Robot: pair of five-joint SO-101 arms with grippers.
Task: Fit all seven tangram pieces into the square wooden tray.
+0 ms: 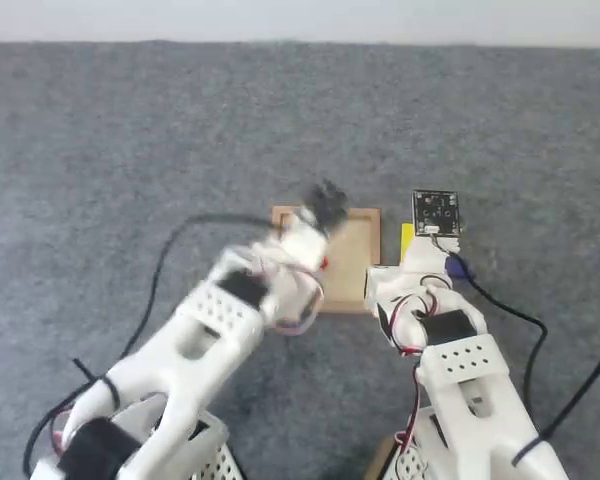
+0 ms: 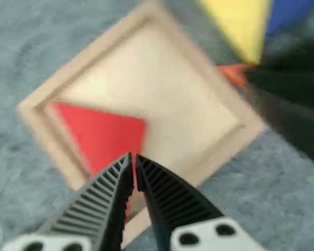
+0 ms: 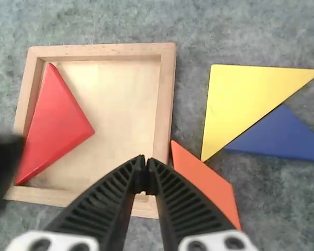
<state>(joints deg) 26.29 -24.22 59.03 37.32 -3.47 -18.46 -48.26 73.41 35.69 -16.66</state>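
Observation:
The square wooden tray (image 3: 167, 99) lies on the grey carpet and holds one red triangle (image 3: 52, 123) flat against one wall. Beside the tray lie a large yellow triangle (image 3: 246, 99), a blue triangle (image 3: 280, 136) touching it, and an orange piece (image 3: 204, 180) at the tray's corner. My right gripper (image 3: 145, 164) is shut and empty above the tray's rim next to the orange piece. My left gripper (image 2: 133, 157) is shut and empty above the red triangle (image 2: 102, 133) in the tray (image 2: 47, 99). In the high view the left gripper (image 1: 306, 260) hangs over the tray (image 1: 365, 225).
Grey carpet covers the table on all sides. The two arms stand close together over the tray. A dark blurred shape (image 3: 2, 167) at the tray's red side is the other arm. Cables (image 1: 170, 260) trail from both arms.

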